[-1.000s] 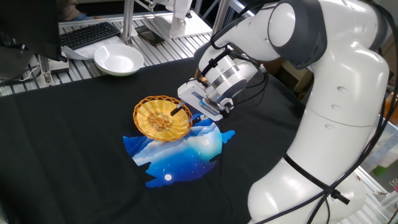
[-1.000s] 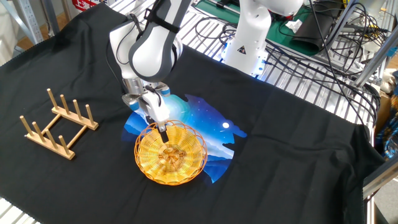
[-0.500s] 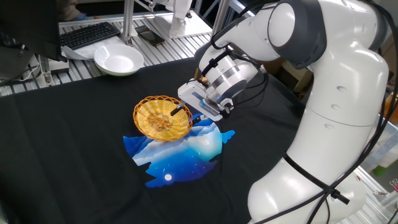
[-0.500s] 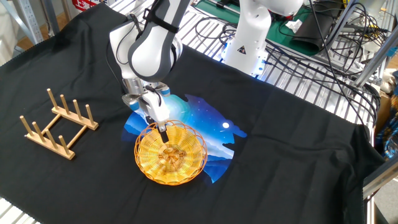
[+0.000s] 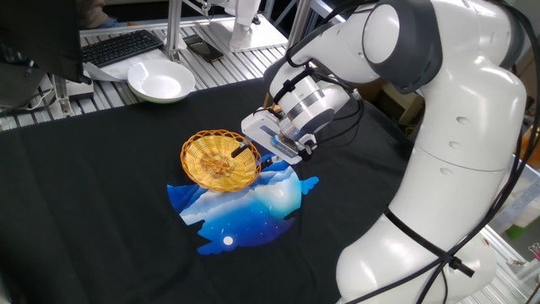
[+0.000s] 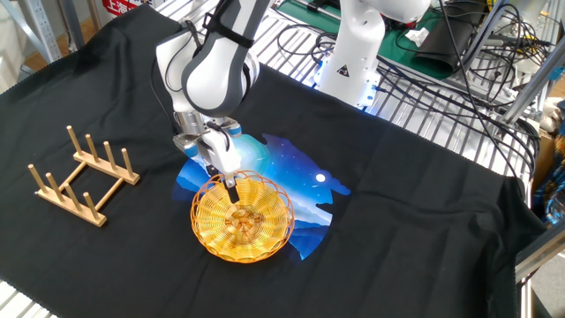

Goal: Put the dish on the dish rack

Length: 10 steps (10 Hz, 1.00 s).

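Note:
The dish (image 5: 213,166) is a golden woven wicker basket-plate lying on the black cloth, partly over a blue printed patch. It also shows in the other fixed view (image 6: 252,225). My gripper (image 5: 255,155) reaches down at the dish's rim on the side towards the arm, with one finger inside the rim and the other outside, open around the rim (image 6: 229,183). The dish rack (image 6: 84,177), light-brown wood with upright pegs, stands empty at the left, well apart from the dish. It is out of sight in the first fixed view.
A white bowl (image 5: 160,82) sits at the cloth's far edge beside a keyboard (image 5: 122,46). The blue print (image 6: 296,172) lies flat on the black cloth. Metal grating and cables (image 6: 459,79) lie beyond the cloth. The robot's white base (image 5: 456,194) fills the right.

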### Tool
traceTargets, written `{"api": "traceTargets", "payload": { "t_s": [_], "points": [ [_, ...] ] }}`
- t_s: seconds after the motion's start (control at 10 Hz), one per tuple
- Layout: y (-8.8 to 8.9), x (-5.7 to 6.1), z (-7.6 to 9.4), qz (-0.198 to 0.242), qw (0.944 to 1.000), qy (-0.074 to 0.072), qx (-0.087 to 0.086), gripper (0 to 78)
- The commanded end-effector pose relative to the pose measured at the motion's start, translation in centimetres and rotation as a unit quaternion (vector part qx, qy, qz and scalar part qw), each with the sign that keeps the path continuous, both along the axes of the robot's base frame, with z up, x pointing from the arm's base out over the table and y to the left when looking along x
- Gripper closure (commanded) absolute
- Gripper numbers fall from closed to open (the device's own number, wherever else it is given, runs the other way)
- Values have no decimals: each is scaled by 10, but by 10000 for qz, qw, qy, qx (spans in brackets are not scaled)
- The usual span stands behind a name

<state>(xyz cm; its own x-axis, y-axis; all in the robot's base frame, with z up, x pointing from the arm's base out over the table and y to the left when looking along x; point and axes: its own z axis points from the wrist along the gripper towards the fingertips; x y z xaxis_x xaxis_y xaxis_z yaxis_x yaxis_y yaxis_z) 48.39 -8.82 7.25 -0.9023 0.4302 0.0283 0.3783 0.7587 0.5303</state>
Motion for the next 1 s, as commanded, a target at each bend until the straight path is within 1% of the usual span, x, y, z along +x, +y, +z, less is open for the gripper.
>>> {"api": "traceTargets", "payload": {
  "t_s": [0.1,0.4,0.5,1.0],
  "points": [
    [0,1,1,-9,10000,-8,3,1],
    [0,1,1,-1,10000,-12,-1,1],
    [0,1,1,-1,10000,-12,-1,764],
    [0,1,1,-1,10000,-12,-1,764]
  ]
}}
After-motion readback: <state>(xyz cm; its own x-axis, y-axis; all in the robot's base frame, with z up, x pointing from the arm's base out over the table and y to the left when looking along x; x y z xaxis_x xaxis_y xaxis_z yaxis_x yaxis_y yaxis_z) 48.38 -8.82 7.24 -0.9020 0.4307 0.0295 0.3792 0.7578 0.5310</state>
